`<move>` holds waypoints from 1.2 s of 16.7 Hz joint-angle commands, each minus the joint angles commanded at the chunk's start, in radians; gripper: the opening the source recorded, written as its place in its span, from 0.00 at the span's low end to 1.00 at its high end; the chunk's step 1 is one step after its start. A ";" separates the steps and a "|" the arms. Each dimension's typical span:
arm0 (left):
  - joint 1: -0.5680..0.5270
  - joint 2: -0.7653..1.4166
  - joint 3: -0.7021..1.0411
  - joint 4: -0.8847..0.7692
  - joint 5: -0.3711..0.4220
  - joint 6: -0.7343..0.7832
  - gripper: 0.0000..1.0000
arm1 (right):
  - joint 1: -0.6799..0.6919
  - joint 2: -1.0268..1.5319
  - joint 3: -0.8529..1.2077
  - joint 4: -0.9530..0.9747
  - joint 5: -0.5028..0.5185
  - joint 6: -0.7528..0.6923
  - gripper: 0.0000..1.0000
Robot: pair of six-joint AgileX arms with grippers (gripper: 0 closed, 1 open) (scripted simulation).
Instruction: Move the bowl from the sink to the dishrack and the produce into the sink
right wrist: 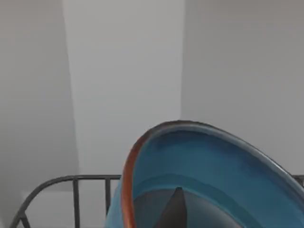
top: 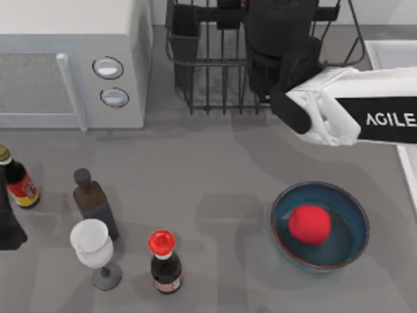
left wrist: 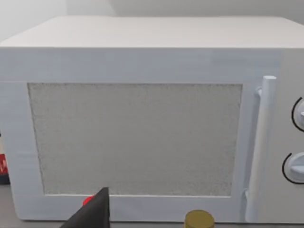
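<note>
A second teal-blue glazed bowl [top: 320,226] with a reddish-brown rim sits on the grey bench [top: 221,169] at the top view's lower right, holding the bright red ball-like fruit [top: 309,223]. At upper right, the right gripper [top: 281,49] is over the black wire dishrack [top: 215,65], its jaws clamped on the rim of the teal-blue bowl [right wrist: 209,175]. The left gripper [left wrist: 92,213] faces the white microwave [left wrist: 142,118]; whether its jaws are apart I cannot tell.

Open grey tabletop [top: 215,163] thru the centre, between microwave [top: 71,62] at top left and second bowl [top: 320,226] w/ red fruit [top: 309,223] at lower right. Lower left crowded: yellow-capped bottle [top: 17,179], dark bottle [top: 94,202], wine glass [top: 93,251], red-capped bottle [top: 164,261], close together. Dishrack [top: 215,72] upright bars wall off the back; right arm [top: 352,114] overhangs its right part, gripper holding the bowl [right wrist: 204,180] above the rack rail. Sink [top: 391,55] rim at right edge.
</note>
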 joint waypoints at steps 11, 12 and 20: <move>0.000 0.000 0.000 0.000 0.000 0.000 1.00 | 0.003 0.000 0.000 0.000 0.000 0.000 1.00; 0.000 0.000 0.000 0.000 0.000 0.000 1.00 | 0.003 0.000 0.000 0.000 0.000 0.000 1.00; 0.000 0.000 0.000 0.000 0.000 0.000 1.00 | -0.110 -0.262 -0.339 -0.139 -0.214 0.004 1.00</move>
